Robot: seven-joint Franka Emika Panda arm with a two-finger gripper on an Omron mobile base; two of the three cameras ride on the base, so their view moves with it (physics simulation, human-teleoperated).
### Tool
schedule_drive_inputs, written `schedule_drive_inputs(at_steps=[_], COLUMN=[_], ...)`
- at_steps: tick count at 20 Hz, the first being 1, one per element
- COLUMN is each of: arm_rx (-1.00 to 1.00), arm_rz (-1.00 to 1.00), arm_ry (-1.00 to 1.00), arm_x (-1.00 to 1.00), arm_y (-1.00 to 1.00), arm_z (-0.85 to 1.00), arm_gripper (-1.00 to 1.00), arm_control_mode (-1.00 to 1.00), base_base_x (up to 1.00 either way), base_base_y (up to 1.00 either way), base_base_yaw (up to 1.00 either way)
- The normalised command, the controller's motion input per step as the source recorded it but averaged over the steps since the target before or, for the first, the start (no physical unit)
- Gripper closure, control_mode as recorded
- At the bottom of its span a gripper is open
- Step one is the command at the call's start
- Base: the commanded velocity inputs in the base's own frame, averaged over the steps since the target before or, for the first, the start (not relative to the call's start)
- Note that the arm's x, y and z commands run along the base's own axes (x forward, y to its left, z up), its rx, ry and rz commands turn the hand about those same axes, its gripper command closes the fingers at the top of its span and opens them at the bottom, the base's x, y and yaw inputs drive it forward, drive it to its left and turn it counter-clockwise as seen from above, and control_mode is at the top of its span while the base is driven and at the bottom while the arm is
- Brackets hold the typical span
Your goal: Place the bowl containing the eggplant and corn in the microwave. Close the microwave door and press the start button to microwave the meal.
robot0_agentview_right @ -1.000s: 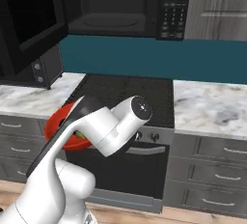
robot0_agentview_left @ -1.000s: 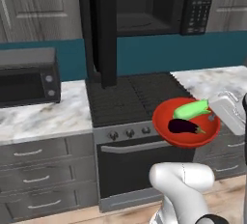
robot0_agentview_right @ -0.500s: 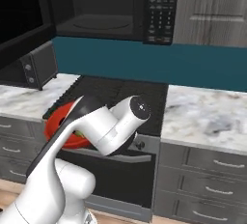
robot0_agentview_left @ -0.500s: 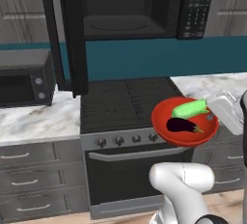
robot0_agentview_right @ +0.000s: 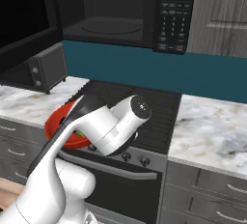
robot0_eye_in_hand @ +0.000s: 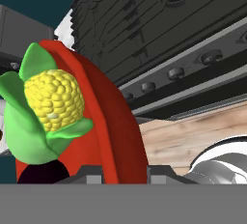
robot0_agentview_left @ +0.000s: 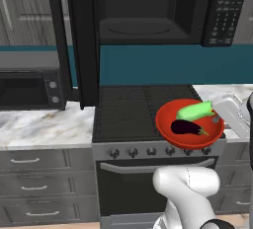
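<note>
Jaws (robot0_agentview_left: 217, 119) closed on the right-hand rim of the bowl (robot0_agentview_left: 170, 128), as the left base view has it; in the hand view the red rim (robot0_eye_in_hand: 116, 136) runs down between the two finger tips at the bottom edge. Bowl is held in the air, roughly level, over the front right corner of the stove (robot0_agentview_left: 128, 109) and its knob row (robot0_agentview_left: 148, 151).

Inside the bowl: corn (robot0_agentview_left: 195, 110) lies nearest the jaws, its yellow end (robot0_eye_in_hand: 54, 97) facing the hand camera. Eggplant (robot0_agentview_left: 188, 128) lies just beside the corn, on the side toward the stove front.

Above and beyond the jaws, the microwave (robot0_agentview_left: 153, 11) stands open, turntable (robot0_agentview_left: 139, 28) visible in the cavity. Microwave door (robot0_agentview_left: 83, 40) is swung out to the left, edge-on. Bowl sits well below the cavity.

Farther left, a small grey oven (robot0_agentview_left: 29, 85) sits on the marble worktop (robot0_agentview_left: 44, 124). More worktop (robot0_agentview_right: 212, 131) to the right of the stove.
</note>
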Motion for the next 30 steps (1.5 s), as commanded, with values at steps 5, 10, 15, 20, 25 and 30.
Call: schedule_drive_inputs(at_steps=[5, 10, 15, 20, 25, 30], arm_rx=[0.00, 0.00, 0.00, 0.00, 0.00, 0.00], arm_rz=[0.00, 0.00, 0.00, 0.00, 0.00, 0.00], arm_ry=[0.00, 0.00, 0.00, 0.00, 0.00, 0.00], arm_x=[0.00, 0.00, 0.00, 0.00, 0.00, 0.00], arm_y=[0.00, 0.00, 0.00, 0.00, 0.00, 0.00], arm_z=[0.00, 0.00, 0.00, 0.00, 0.00, 0.00], arm_gripper=[1.00, 1.00, 1.00, 1.00, 1.00, 1.00], arm_control_mode=[1.00, 1.00, 1.00, 1.00, 1.00, 1.00], base_base_x=[0.38, 0.26, 0.28, 0.47, 0.31, 0.00], base_base_y=[-0.01, 0.00, -0.02, 0.00, 0.00, -0.01], base_base_yaw=[0.26, 0.26, 0.20, 0.12, 0.08, 0.02])
